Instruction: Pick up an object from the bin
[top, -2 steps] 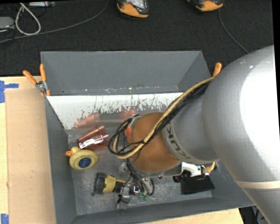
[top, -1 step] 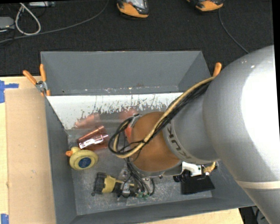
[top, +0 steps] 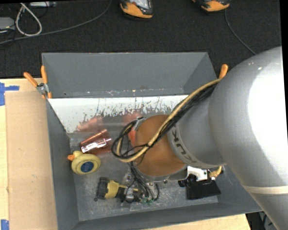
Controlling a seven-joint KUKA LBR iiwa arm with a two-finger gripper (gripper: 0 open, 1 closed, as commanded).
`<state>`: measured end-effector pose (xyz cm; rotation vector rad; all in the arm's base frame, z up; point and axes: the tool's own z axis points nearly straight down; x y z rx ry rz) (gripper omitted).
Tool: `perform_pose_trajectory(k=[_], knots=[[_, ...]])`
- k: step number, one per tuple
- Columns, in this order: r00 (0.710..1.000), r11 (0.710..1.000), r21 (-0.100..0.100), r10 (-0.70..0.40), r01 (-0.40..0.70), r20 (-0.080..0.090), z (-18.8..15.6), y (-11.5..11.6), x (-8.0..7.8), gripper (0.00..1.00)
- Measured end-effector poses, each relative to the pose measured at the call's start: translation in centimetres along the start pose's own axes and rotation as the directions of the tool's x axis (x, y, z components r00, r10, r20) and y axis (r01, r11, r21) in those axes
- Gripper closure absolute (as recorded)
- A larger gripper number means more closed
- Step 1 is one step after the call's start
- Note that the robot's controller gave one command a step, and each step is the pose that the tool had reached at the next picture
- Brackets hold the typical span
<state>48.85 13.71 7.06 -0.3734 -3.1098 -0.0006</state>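
Camera view: bin [top: 132, 74] holds copper cup [top: 94, 142] (lying sideways), yellow rubber duck.

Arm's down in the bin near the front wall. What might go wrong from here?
1. The tool is close beside the black-and-yellow piece and may push it away rather than grip it.
2. The cable loop hangs near the copper tube and might snag it on lifting.
3. The black block lies close by the arm and could get knocked.
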Motion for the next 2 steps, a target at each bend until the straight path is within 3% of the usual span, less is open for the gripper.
perform_pose_trajectory(k=[2], knots=[[1.0, 1.0, 0.005, 0.002, -0.002, -0.01, -2.0, -0.2, 0.3, 1.0]])
